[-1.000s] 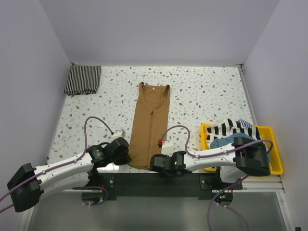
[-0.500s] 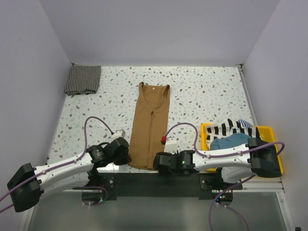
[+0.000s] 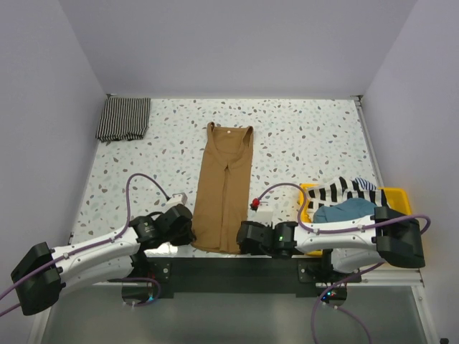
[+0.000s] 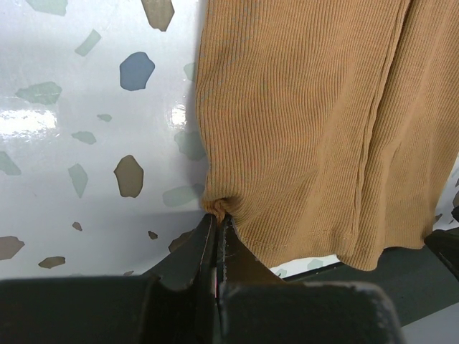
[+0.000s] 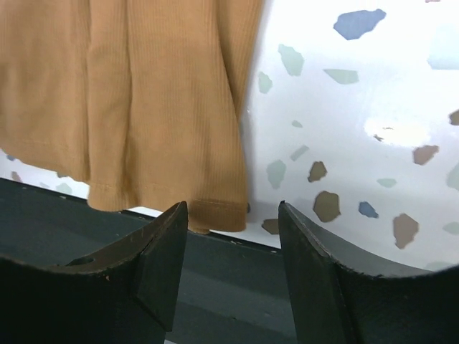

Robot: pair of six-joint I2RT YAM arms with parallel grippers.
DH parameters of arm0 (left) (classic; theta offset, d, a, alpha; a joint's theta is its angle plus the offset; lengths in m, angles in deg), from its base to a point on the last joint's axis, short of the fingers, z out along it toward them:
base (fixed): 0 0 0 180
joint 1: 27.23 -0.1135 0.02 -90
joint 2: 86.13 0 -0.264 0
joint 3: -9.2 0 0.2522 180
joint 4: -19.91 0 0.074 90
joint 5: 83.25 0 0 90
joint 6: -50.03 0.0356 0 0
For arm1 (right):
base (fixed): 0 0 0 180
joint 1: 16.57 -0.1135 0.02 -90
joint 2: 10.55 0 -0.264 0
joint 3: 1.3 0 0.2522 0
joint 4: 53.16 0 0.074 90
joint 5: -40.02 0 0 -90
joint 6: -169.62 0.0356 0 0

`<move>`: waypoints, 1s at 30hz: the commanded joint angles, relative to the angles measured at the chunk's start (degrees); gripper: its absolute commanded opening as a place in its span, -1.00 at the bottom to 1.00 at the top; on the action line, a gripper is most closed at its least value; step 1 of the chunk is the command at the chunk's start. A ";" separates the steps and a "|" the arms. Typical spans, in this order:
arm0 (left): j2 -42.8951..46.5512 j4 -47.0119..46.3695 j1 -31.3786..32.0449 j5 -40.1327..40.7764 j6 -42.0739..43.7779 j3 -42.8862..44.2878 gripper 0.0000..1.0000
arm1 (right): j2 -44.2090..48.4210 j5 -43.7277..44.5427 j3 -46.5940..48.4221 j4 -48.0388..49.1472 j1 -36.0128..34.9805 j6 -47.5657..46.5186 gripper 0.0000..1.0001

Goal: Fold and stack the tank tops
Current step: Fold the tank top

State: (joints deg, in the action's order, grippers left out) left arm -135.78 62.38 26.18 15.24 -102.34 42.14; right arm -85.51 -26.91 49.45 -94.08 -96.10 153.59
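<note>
At the desk's (image 3: 308, 143) near edge, left end effector (image 4: 216, 222) pinches tan tank top (image 4: 308, 129); right end effector (image 5: 231, 208), open, empty, may miss the off-centre hem (image 5: 215, 213).

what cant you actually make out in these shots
- Top external: the left gripper pinch on the tan top is hidden under its own wrist.
- Top external: the right arm covers part of the yellow bin; top count unclear.
- Right wrist: tan top's hem cut off at left edge.

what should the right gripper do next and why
Probably ease the right gripper onto the near right hem corner of the tan tank top and close: its jaws stand open at it, while the left gripper pinches the left corner.
</note>
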 commanded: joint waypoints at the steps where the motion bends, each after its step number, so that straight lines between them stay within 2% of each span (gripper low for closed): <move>1: -0.63 1.17 0.47 -0.05 0.58 0.42 -1.00 | 1.57 1.54 -1.57 5.27 0.42 1.43 0.14; 4: -0.54 1.17 0.47 -0.05 0.58 0.24 -1.00 | 0.43 0.31 -1.66 7.03 1.04 1.35 0.10; 8: -0.45 1.44 0.38 -0.05 0.49 0.33 -1.00 | -3.34 -1.62 -0.34 8.26 0.95 1.08 -0.10; 17: 0.43 1.79 0.56 -0.40 0.58 0.16 -1.00 | -4.76 -3.73 0.97 5.37 0.51 0.38 -0.16; 21: 0.17 1.00 1.08 -1.11 0.23 -0.54 -1.00 | -5.55 -3.47 2.20 2.64 0.07 -1.02 -0.28; 25: 0.08 -0.23 1.87 -1.72 -0.65 -1.51 -1.00 | -6.60 -3.47 3.26 1.23 0.07 -2.34 -0.57; 26: 0.16 -0.23 2.14 -1.81 -1.17 -1.51 -1.00 | -6.52 -3.56 3.26 0.88 -0.10 -2.69 -0.78; 29: 0.78 0.64 5.46 -1.38 -3.01 -0.90 -1.00 | -5.29 -3.04 3.96 -3.32 -1.06 -3.40 -0.95; 30: 0.87 0.91 6.52 -1.11 -3.63 -0.64 -1.00 | -4.76 -2.16 5.10 -4.65 -2.37 -3.40 -0.96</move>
State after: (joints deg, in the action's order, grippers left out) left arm -135.40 61.92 29.92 14.39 -103.50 41.81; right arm -91.54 -30.19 51.75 -91.98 -96.23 151.16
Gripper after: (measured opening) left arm 0.027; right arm 0.046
